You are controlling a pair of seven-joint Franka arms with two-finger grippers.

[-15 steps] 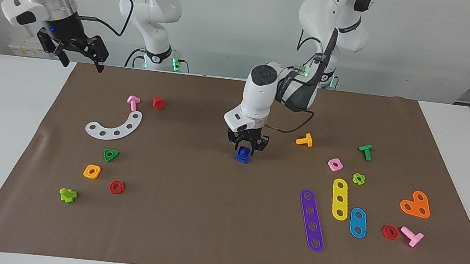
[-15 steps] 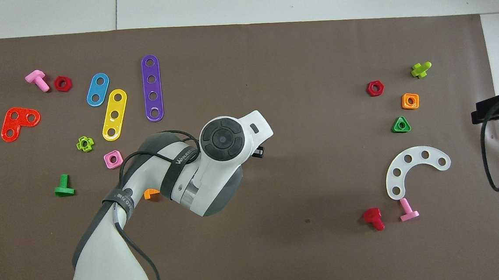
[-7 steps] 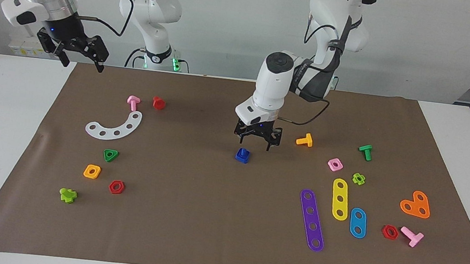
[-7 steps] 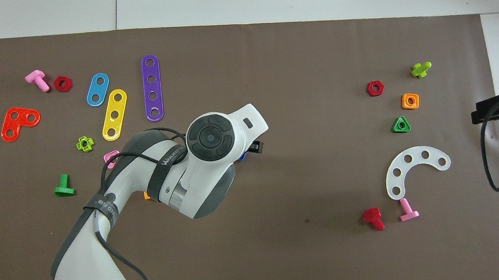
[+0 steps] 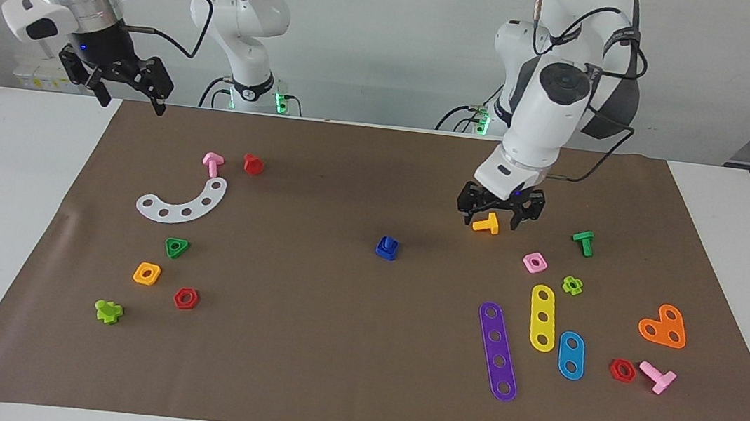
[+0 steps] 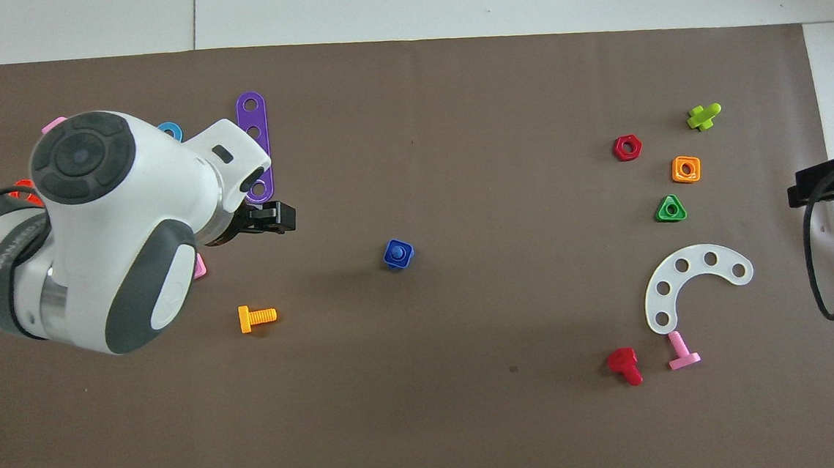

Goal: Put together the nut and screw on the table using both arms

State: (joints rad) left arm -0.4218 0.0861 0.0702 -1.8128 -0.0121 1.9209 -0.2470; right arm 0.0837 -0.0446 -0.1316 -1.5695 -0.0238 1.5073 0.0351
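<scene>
In the facing view, you will find the nut [image 5: 387,248] at the centre of the frame on the brown mat [image 5: 300,371] of the table [image 5: 8,211], with the screw [image 5: 386,243] standing in its hole; the 2 read as 1 dark-blue piece and nothing touches them. The left pincer [image 5: 499,215], which 1 second ago stood right over that piece and half a second ago had risen just clear of it, has swung to the right of centre and now hangs over the orange bolt [image 5: 486,223], its fingers spread and holding nothing. The right pincer [image 5: 122,84] waits at the upper left of the frame over the mat's corner, fingers spread and empty, where it was 1 second ago. In the overhead view, the same blue pair, nut [image 6: 398,254] and screw [image 6: 396,251], now sits uncovered at the middle of the frame, where the left arm's wrist hid it a moment ago; that wrist now fills the left of the frame, its pincer [image 6: 269,218] showing just below the purple strip [image 6: 254,147]. The orange bolt [image 6: 257,317] lies lower in the frame, apart from the arm. The right pincer [image 6: 832,181] barely enters at the right edge. You can judge that the assembled pair has been set down and released, so the task looks essentially done, with the left arm clearing away.
</scene>
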